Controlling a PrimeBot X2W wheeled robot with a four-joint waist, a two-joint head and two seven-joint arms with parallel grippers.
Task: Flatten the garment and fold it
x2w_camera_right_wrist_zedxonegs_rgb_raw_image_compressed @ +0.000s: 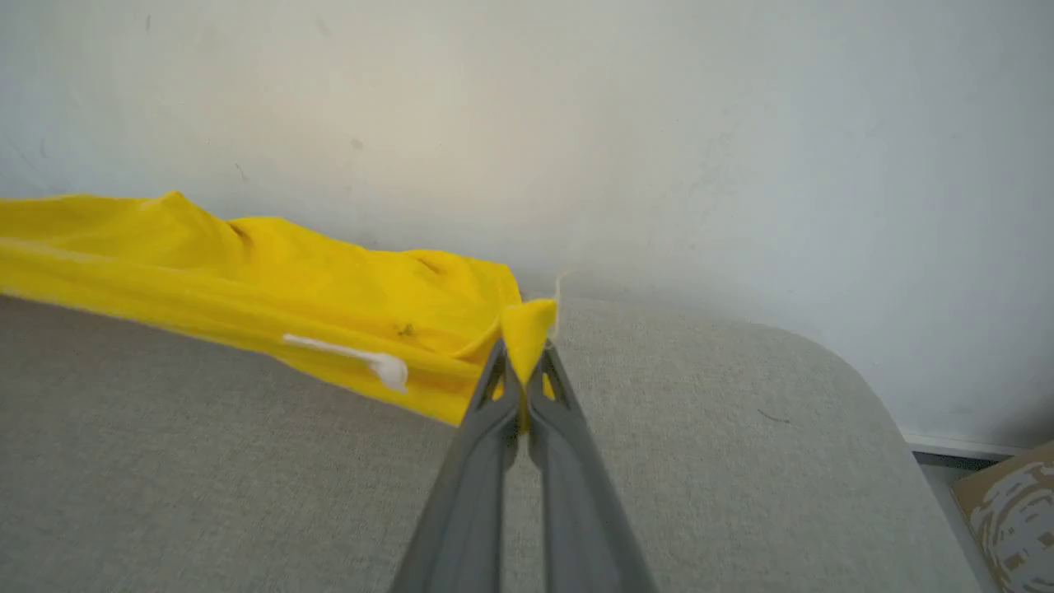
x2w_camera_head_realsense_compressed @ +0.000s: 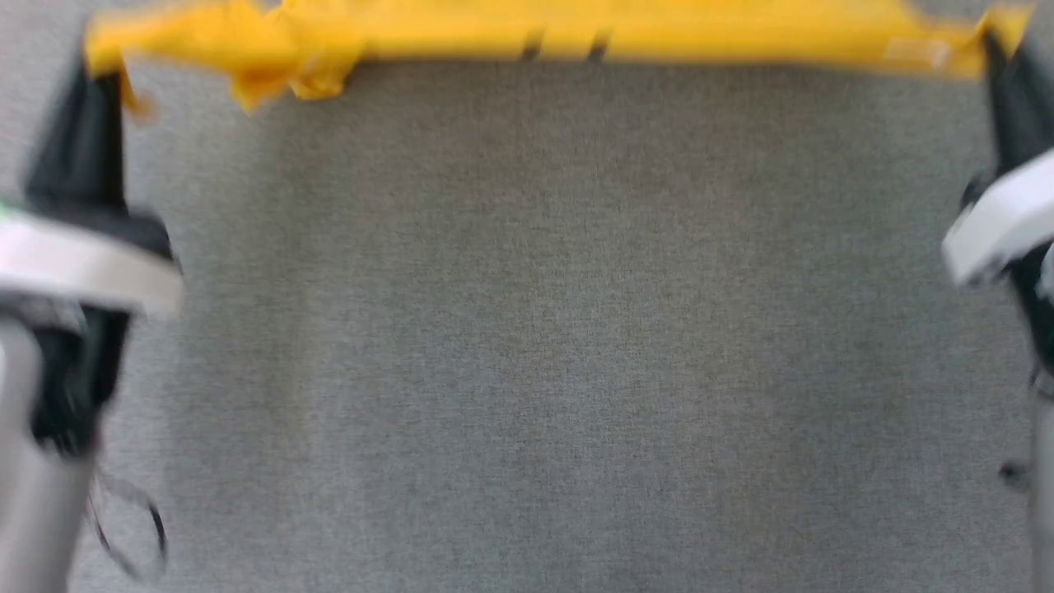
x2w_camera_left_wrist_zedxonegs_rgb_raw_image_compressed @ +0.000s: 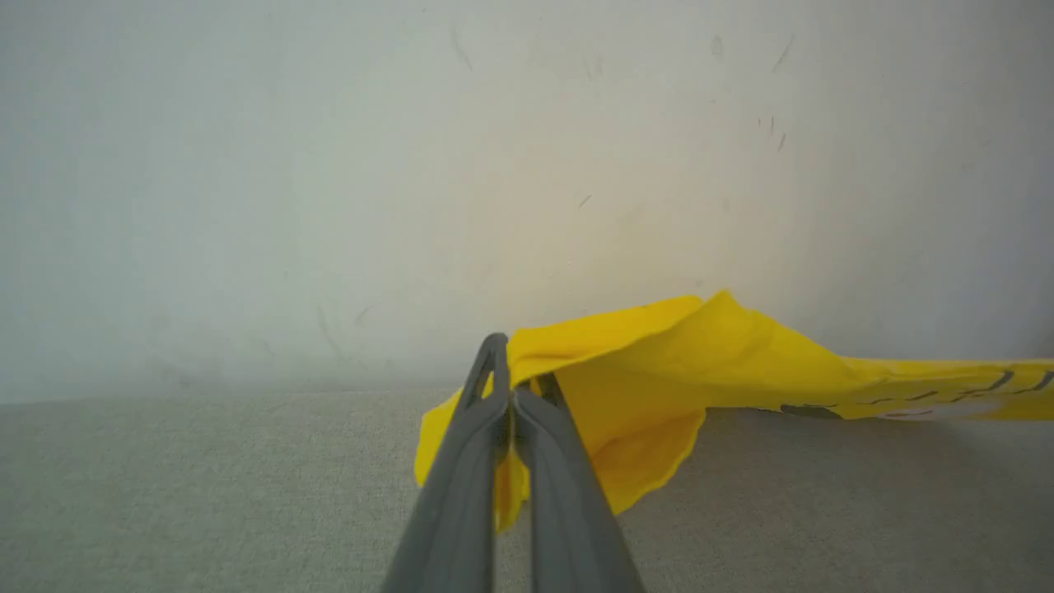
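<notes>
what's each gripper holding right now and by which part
Both hold the yellow T-shirt, stretched between them: left gripper pinches a bunched edge at one end, right gripper a corner at the other.

Open grey cloth surface [x2w_camera_head_realsense_compressed: 543, 329] spreads before the stretched garment [x2w_camera_head_realsense_compressed: 576, 29]; a pale wall [x2w_camera_left_wrist_zedxonegs_rgb_raw_image_compressed: 412, 165] closes the far edge

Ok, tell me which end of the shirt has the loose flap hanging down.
The end pinched by the left end effector: the shirt bunches and droops there, while the right end effector holds just a small taut corner.
</notes>
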